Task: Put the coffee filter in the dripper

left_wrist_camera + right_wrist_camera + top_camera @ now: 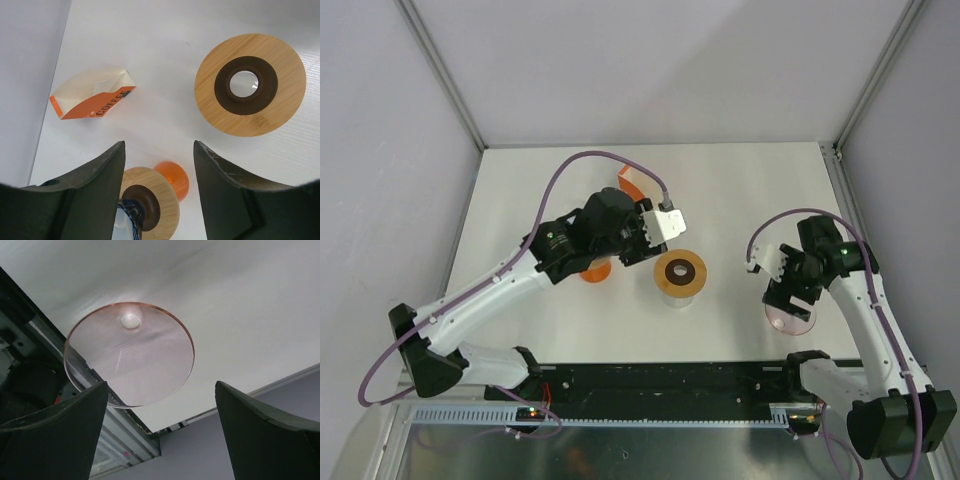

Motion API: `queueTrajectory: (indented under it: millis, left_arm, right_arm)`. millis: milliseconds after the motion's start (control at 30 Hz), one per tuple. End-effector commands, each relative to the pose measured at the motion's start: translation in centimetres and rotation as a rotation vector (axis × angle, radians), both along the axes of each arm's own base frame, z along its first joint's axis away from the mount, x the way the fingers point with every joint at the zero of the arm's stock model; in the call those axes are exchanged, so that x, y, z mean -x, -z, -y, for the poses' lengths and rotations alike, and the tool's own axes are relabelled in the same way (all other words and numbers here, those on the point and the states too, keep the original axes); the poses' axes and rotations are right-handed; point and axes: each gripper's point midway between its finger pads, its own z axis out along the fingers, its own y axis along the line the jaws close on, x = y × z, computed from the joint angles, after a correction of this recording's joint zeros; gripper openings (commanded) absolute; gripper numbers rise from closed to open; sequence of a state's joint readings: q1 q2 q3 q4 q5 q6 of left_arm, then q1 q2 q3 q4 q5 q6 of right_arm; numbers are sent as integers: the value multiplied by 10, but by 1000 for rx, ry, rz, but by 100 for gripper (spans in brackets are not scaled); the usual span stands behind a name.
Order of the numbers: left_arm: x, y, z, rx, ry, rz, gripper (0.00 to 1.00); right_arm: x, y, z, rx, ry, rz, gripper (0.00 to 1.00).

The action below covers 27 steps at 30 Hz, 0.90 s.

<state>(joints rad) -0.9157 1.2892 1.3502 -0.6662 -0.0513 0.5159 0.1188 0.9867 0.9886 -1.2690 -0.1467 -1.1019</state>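
Two dark fingers of the left claw [158, 149] fill the bottom of the left wrist view. We see them spread wide and holding nothing. Between them in the view, lower down, stands a small wood-collared vessel with an orange bulb [152, 192].

Farther out, upper left, lies the coffee filter [92, 97]. It is a folded paper pouch, part translucent white and part orange, printed COFFEE. It rests on the surface [165, 55], apart from everything else.

Upper right stands what we take to be the dripper [250, 85]: a broad wooden collar around a dark ring with a clear opening at its centre, nothing in it.

Right claw [161, 387], likewise open and empty, hangs over a pink translucent disc [130, 352] near the surface's near edge.

We judge the filter light, thin and limp, easily creased or crushed, and prone to slide on the smooth surface. It sits low, so a gentle pinch on the raised folded edge of the white part looks the best hold. The filter is not yet in the dripper.
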Motion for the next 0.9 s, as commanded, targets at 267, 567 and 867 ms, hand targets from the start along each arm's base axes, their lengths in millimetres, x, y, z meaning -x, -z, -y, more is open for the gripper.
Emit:
queueTrajectory:
  millis: [267, 567, 867]
  left_arm:
    - [2, -19, -8, 47, -4, 57, 62]
    - [1, -23, -10, 57, -13, 65, 63]
    - [1, -23, -11, 53, -13, 68, 63]
  right_arm:
    - [-35, 17, 11, 53, -44, 10, 91]
    - [-42, 40, 9, 41, -50, -65, 85]
    - [-31, 57, 10, 43, -56, -118, 62]
